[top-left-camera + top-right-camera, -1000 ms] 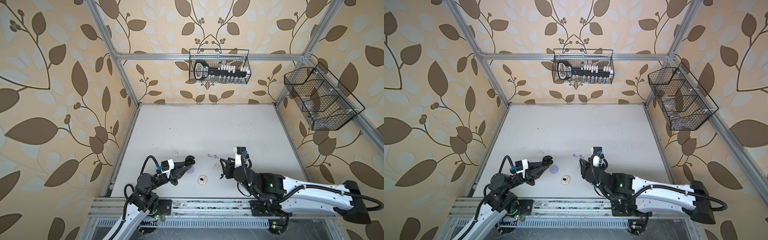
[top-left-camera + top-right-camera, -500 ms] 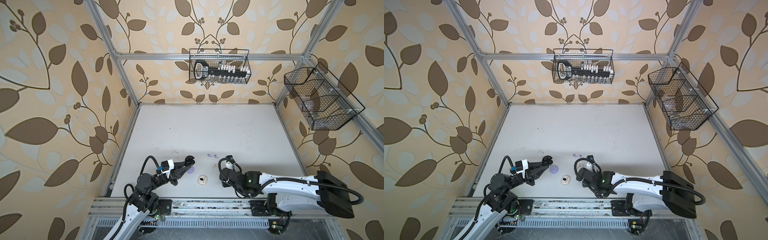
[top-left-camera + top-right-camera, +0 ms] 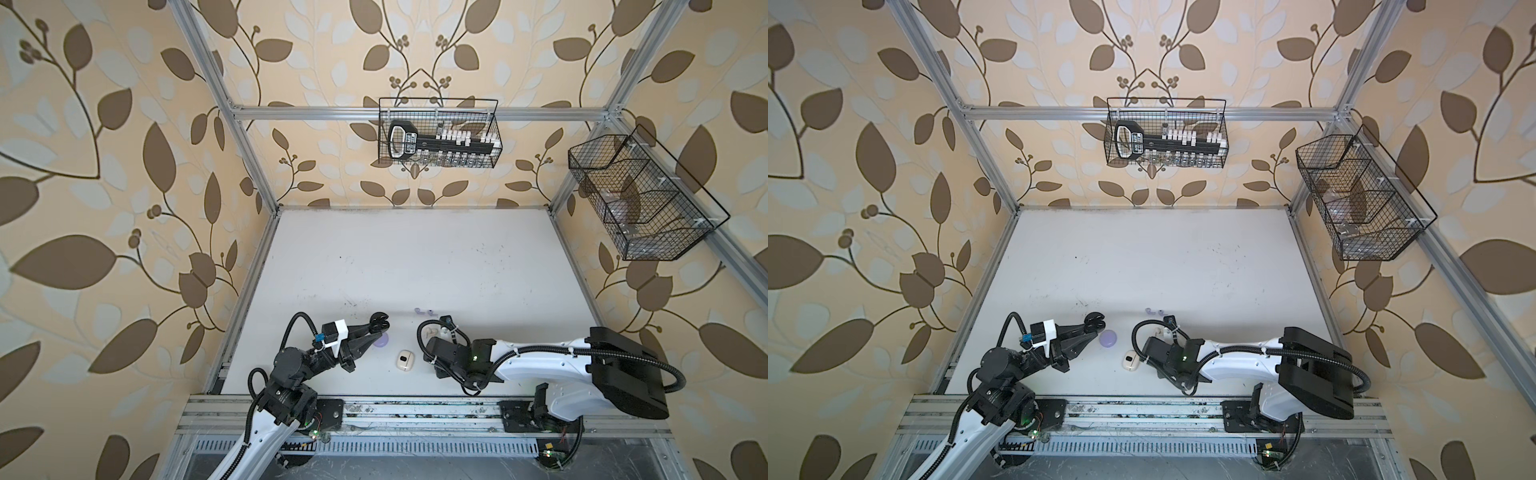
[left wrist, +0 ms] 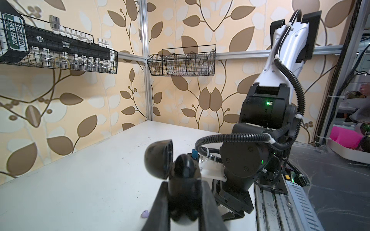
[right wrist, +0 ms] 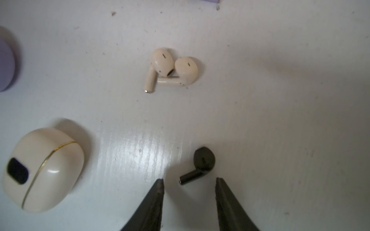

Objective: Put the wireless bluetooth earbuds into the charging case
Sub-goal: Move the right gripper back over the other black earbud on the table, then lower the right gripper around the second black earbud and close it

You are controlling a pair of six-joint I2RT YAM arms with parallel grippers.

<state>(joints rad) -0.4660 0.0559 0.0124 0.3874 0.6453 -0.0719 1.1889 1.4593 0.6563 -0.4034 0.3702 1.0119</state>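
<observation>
**Near edge of the table, both arms.** The left claw (image 4: 184,193) is closed on a black case (image 4: 160,158), held clear of the table (image 3: 415,257) at the near left with its lid standing open. The right claw (image 5: 189,180) is open, its jaws apart and touching nothing, and sits low over the near middle of the table. A black earbud (image 5: 204,160) lies on the surface just ahead of its tips, with the stem pointing into the gap between them. Two cream earbuds (image 5: 163,62) lie touching each other a little farther back. A closed cream case (image 3: 404,360) lies to the left of the black earbud, between the two arms. A lavender case (image 3: 1108,338) rests on the table just beside the left claw's tip. Two lavender earbuds (image 3: 424,311) lie close together farther back, near the middle. In both top views the right arm's wrist hides its claw and the black earbud.
</observation>
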